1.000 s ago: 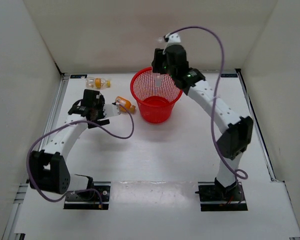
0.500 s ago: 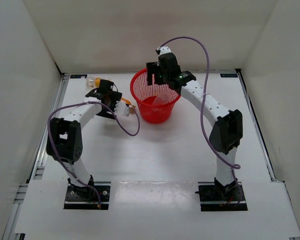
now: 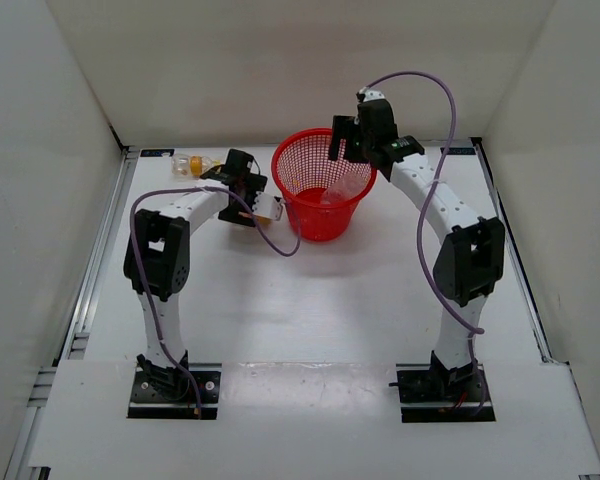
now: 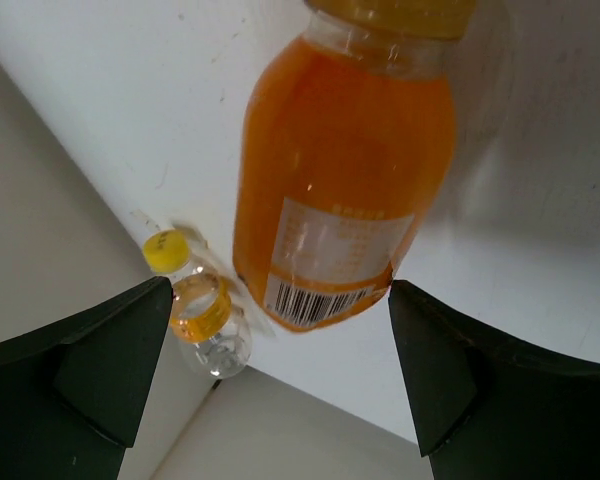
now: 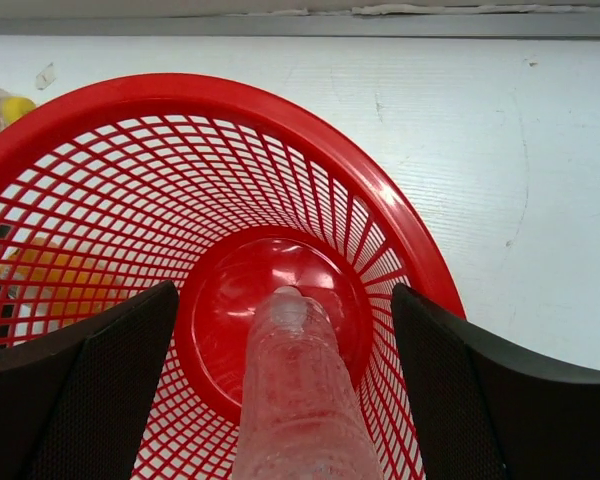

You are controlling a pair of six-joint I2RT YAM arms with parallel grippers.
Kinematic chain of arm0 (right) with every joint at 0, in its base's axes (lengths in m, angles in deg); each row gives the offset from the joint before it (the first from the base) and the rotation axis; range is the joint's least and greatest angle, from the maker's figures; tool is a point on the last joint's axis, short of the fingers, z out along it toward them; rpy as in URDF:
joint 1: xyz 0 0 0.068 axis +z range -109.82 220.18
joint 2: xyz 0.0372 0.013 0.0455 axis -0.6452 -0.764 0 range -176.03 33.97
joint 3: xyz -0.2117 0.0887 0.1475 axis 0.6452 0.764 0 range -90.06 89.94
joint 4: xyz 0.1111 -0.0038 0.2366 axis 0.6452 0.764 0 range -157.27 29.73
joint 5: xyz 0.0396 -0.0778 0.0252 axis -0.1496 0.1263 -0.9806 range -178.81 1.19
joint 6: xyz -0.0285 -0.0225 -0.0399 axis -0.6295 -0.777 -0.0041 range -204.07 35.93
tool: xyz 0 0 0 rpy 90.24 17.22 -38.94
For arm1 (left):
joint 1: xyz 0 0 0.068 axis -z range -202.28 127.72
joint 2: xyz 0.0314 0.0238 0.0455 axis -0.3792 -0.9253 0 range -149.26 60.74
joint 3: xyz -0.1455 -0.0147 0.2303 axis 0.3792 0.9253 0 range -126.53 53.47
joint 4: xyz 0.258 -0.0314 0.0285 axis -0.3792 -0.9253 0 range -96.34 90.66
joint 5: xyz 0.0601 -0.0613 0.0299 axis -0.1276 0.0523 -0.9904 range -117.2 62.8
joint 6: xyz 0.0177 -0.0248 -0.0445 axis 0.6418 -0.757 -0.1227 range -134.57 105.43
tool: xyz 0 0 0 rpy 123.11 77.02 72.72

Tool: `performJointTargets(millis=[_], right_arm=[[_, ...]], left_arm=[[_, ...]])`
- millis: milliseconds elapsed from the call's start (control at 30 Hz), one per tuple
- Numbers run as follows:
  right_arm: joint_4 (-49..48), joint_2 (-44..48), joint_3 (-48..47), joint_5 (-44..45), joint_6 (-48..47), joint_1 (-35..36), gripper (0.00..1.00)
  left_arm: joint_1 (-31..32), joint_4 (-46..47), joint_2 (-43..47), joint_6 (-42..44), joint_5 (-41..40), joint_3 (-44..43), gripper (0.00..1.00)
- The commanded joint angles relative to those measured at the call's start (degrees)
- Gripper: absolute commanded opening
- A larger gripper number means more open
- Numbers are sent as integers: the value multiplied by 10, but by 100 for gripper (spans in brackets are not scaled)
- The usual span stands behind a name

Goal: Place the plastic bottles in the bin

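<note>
The red mesh bin [image 3: 302,150] stands at the back middle of the table. Inside it the slim clear bottle [image 5: 302,400] leans with its cap end towards the solid base, also visible as a slim clear bottle [image 3: 346,189] from above. My right gripper [image 5: 285,290] hovers over the bin [image 5: 420,250], open, its fingers well clear of the bottle. The stubby orange bottle [image 4: 345,170] lies on the table just ahead of my open left gripper [image 4: 280,290], its base level with the fingertips. Beyond it lies the clear bottle with a yellow cap [image 4: 200,315], near the back wall [image 3: 193,163].
White walls close in the table on the left, back and right. The left gripper [image 3: 264,208] sits close to the bin's left side. A purple cable loops from each arm.
My right gripper opened and let go of the slim clear bottle, which dropped into the bin; that arm shifted right. The left arm swung right, up to the orange bottle.
</note>
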Motion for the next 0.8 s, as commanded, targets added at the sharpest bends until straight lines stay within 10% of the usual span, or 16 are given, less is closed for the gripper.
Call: performJointTargets(millis=[0,267,567,767], right_arm=[[-10,16,3,-23,0,11,90],[-10,21,16,-23,0,6,90],[-16,63,76,-7,10,6,90],[-21,101,108,-1,15,6,90]], left_arm=[[5,-13,8,-8,-1,23,100],[23,-18,-4,-56,-1,23,98],[35,-30,-17,-178,-36,-3,20],[2,-42,43,-256,-56,49,14]])
